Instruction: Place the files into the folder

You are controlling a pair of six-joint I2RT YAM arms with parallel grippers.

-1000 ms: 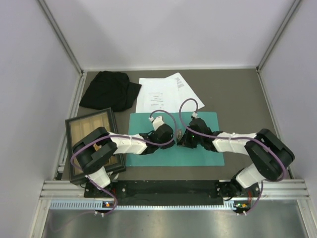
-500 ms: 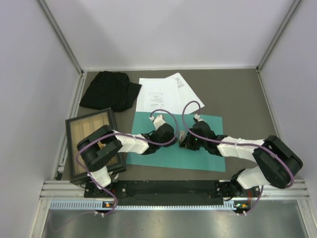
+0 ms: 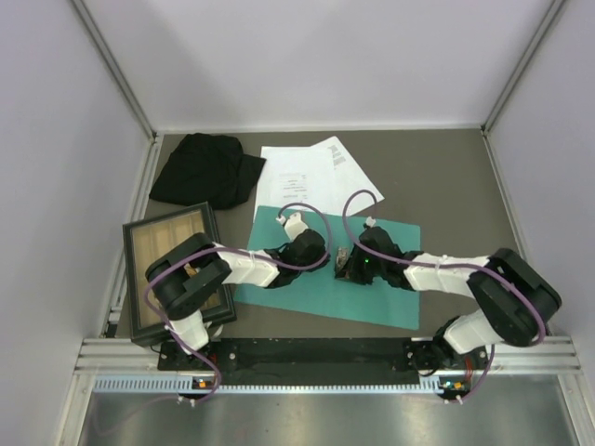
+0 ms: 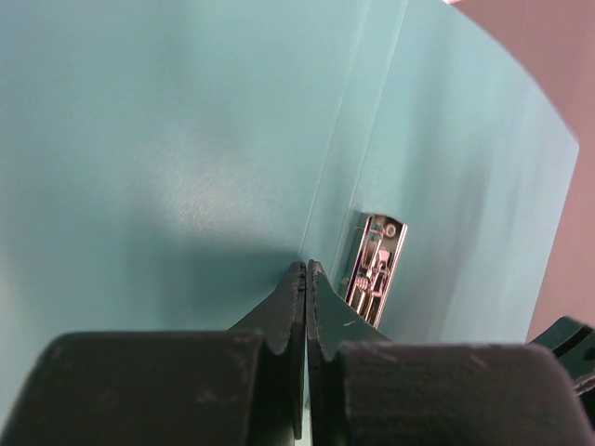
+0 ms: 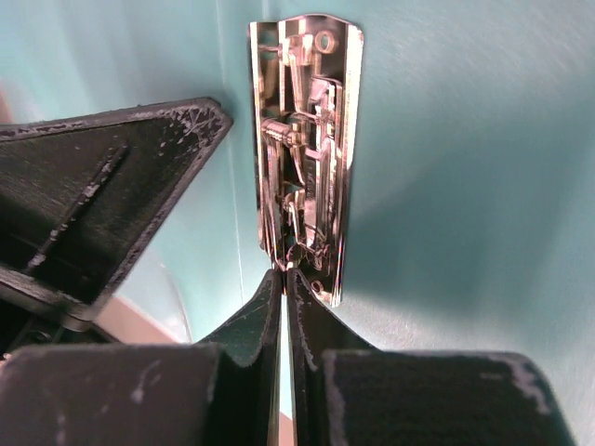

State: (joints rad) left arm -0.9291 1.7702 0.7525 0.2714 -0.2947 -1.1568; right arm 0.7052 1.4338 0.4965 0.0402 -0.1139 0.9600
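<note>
Fingers first: my left fingers [image 4: 305,275] are pressed shut on nothing, tips resting on the inside of the folder [image 3: 381,297] at its centre crease. The folder lies spread open by the middle of the near edge of the surface [image 3: 456,186]. Just right of the crease sits its metal clip [image 5: 307,139]. My right fingers [image 5: 283,284] are shut too, tips touching the clip's near end; whether they pinch its lever I cannot tell. The files [image 3: 302,172] lie loose toward the far edge, the folder's far left corner lapping over them. I judge the folder opened and every sheet yet to go in.
</note>
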